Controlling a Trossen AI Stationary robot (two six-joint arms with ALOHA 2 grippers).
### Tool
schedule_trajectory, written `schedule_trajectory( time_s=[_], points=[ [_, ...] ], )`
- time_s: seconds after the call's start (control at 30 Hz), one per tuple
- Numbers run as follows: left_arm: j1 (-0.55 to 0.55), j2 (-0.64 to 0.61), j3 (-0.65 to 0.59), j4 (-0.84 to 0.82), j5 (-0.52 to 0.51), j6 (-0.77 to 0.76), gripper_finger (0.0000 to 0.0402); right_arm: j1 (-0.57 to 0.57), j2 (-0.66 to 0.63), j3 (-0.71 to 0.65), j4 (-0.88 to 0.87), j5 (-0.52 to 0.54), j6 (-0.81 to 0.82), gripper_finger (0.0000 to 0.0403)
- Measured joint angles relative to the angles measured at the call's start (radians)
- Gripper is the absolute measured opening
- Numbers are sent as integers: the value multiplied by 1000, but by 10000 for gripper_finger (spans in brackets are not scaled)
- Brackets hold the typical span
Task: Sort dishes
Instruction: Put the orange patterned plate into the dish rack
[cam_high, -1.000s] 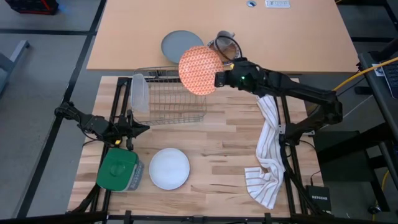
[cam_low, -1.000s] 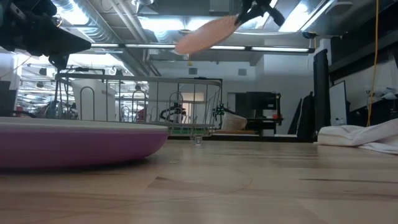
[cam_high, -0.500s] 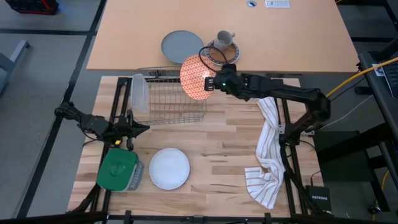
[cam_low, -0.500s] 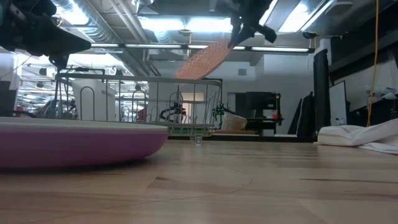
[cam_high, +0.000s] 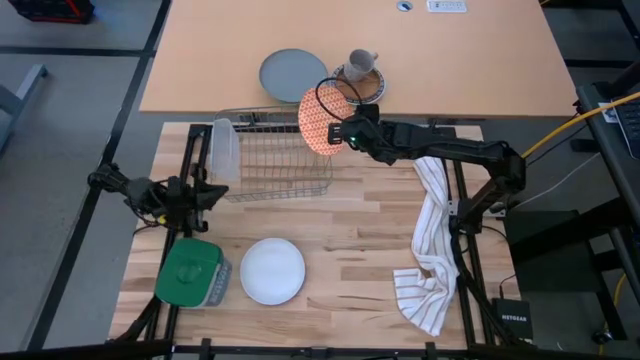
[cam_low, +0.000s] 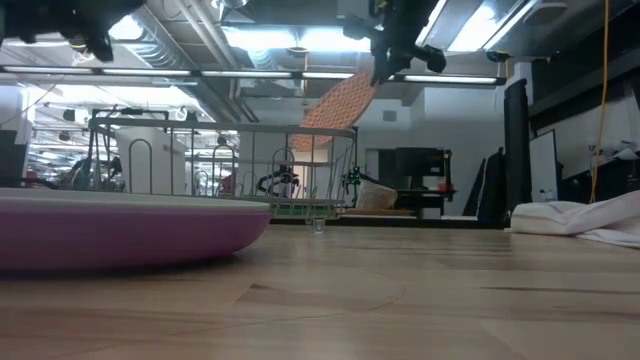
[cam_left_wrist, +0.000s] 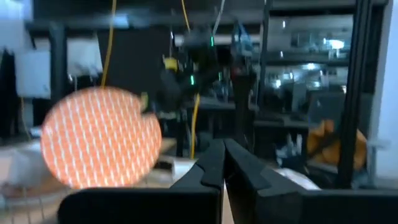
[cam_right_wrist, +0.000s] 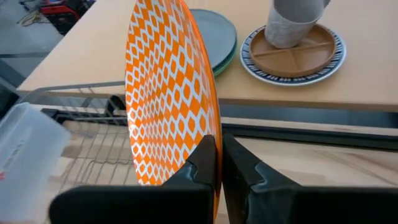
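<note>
The orange-red patterned plate (cam_high: 318, 122) hangs tilted steeply over the right end of a wire dish rack (cam_high: 270, 158), with my right gripper (cam_high: 341, 133) shut on it. In the low view its lower edge (cam_low: 303, 143) dips behind the rack's top rail. A round plate (cam_high: 272, 271) lies flat near the front edge; it looks pale from above and purple in the low view (cam_low: 120, 230). My left gripper (cam_high: 215, 191) is shut and empty, left of the rack. A plain white plate does not show apart from this. My right gripper pinches the orange-red plate's rim (cam_right_wrist: 209, 127) between its two fingers (cam_right_wrist: 200, 163), one on each face. The fingers come slanting down from the table's right side. The plate is lifted, standing steeply on edge with its low side over the rack; whether it touches the rack I cannot tell.
A translucent white holder (cam_high: 225, 150) sits at the rack's left end. A green container (cam_high: 190, 275) stands at the front left. A striped towel (cam_high: 430, 250) lies along the right side. On the far table are a grey-blue plate (cam_high: 292, 75) and a saucer with a cup (cam_high: 360, 75).
My right gripper has moved down and toward the table's left, toward the rack, and has turned. The plate has tipped from nearly flat to steeply on edge, its low side now at the rack's top rail. My left gripper has risen and drawn a little toward the far edge.
</note>
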Motion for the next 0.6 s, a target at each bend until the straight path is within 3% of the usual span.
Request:
schedule_trajectory(
  time_s=[0.23, 0.6],
  points=[
    [5, 76, 2, 147, -4, 115, 1, 0, 51, 0, 0, 18, 43, 11],
    [48, 193, 12, 161, -19, 169, 1, 22, 70, 0, -17, 39, 48, 11]
  ],
)
